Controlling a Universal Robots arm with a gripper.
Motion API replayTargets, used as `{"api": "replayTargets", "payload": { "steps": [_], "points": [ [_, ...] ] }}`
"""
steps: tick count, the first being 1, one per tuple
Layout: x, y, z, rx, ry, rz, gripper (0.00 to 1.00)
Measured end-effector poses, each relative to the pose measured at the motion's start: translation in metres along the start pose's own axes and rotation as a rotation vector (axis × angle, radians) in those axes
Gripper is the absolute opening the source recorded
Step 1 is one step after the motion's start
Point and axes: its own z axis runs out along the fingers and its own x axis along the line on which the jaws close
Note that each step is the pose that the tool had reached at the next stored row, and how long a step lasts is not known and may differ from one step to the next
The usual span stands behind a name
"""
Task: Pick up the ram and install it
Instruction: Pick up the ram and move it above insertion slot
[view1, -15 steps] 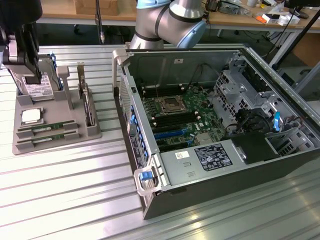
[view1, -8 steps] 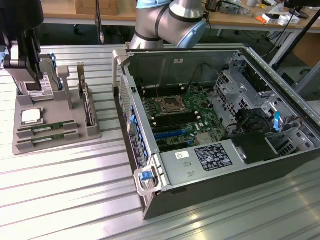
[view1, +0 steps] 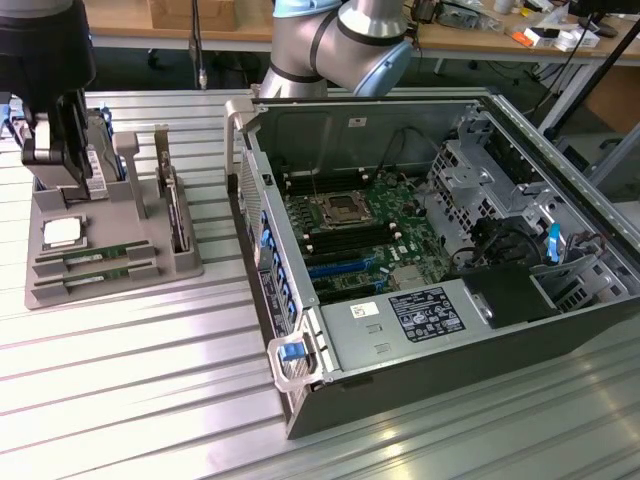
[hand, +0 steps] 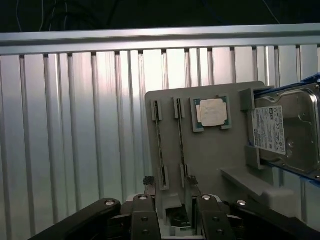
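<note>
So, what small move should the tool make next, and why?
Probably lower the open tool toward the ram nearest the processor, aligned across it. That ram and the second ram lie in slots of the holder, and the tool hangs empty above them, touching neither.

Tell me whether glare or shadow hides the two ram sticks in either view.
Exterior view: glare streaks the table, but the ram sticks lie evenly lit in the grey holder. Wrist view: the table slats glare bright, the sticks read as dark edge-on lines against the holder, and the gripper sits in shadow.
</note>
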Motion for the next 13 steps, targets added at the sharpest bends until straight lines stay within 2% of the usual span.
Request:
{"api": "replayTargets", "payload": {
  "steps": [2, 13],
  "points": [
    [0.0, -0.0006, 0.0102, -0.0001, 0.0001, -0.001, 0.36],
    [0.004, -0.003, 0.0512, -0.001, 0.0016, -0.027, 0.36]
  ]
}}
